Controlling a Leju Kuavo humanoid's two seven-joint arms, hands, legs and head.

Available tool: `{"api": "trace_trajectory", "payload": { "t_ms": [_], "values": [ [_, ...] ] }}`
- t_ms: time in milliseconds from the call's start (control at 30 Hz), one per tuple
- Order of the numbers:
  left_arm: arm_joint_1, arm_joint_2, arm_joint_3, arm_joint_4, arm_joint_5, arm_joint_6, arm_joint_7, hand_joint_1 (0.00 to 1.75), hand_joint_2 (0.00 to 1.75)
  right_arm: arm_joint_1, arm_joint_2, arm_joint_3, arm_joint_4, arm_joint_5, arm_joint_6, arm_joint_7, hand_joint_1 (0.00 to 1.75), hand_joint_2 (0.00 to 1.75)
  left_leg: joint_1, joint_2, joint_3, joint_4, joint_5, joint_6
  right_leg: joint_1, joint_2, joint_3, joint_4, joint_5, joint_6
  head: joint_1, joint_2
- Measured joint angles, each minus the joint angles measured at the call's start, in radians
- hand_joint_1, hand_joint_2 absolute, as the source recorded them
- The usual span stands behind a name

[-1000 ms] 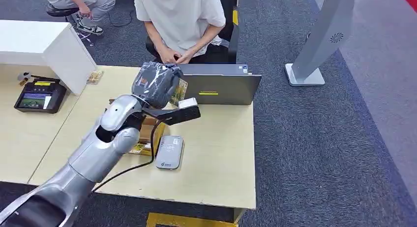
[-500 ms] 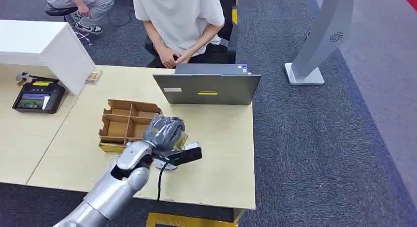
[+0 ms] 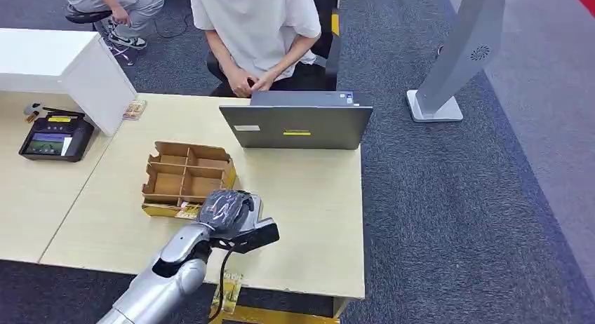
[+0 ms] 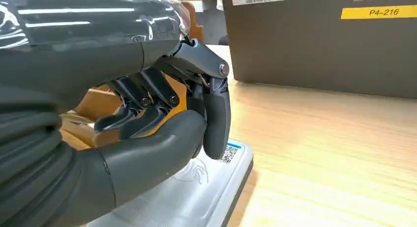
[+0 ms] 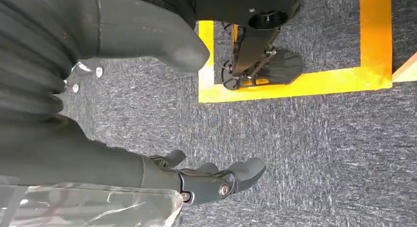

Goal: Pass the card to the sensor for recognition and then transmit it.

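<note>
The left hand [image 3: 235, 217] has come down from above the cardboard tray [image 3: 184, 178] and now rests low over the sensor [image 4: 196, 187], at 7 o'clock from the laptop [image 3: 296, 126] on the desk [image 3: 316, 212]. I judge the reading step is not happening. Its fingers [image 4: 216, 114] are curled against the thumb; I cannot see the card between them. The right hand [image 5: 216, 180] hangs spread, holding nothing.

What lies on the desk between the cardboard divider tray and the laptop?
Nothing: in the head view the stretch of desk between the cardboard divider tray and the laptop is bare wood.
</note>
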Motion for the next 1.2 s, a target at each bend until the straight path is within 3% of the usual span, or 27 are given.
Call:
{"api": "trace_trajectory", "payload": {
  "t_ms": [500,633,1200],
  "values": [
    [0.025,0.008,0.0,0.007,-0.001,0.017,0.019,1.75,1.75,0.0,0.0,0.005,0.0,0.015,0.004,0.005,0.0,1.75,0.0,0.0,0.0,0.0,0.0,0.0,0.0,0.0,0.0,0.0,0.0,0.0,0.0,0.0],
    [0.047,0.008,0.006,-0.009,0.005,0.057,0.009,1.75,1.75,0.006,0.0,0.005,0.0,0.008,0.003,-0.001,0.0,1.75,0.0,0.0,0.0,0.0,0.0,0.0,0.0,0.0,0.0,0.0,0.0,0.0,0.0,0.0],
    [0.077,0.016,0.025,-0.051,0.011,0.082,-0.002,1.75,1.75,0.016,0.0,0.005,0.0,0.007,0.0,-0.003,0.0,1.75,0.0,0.0,0.0,0.0,0.0,0.0,0.0,0.0,0.0,0.0,0.0,0.0,0.0,0.0]
  ]
}}
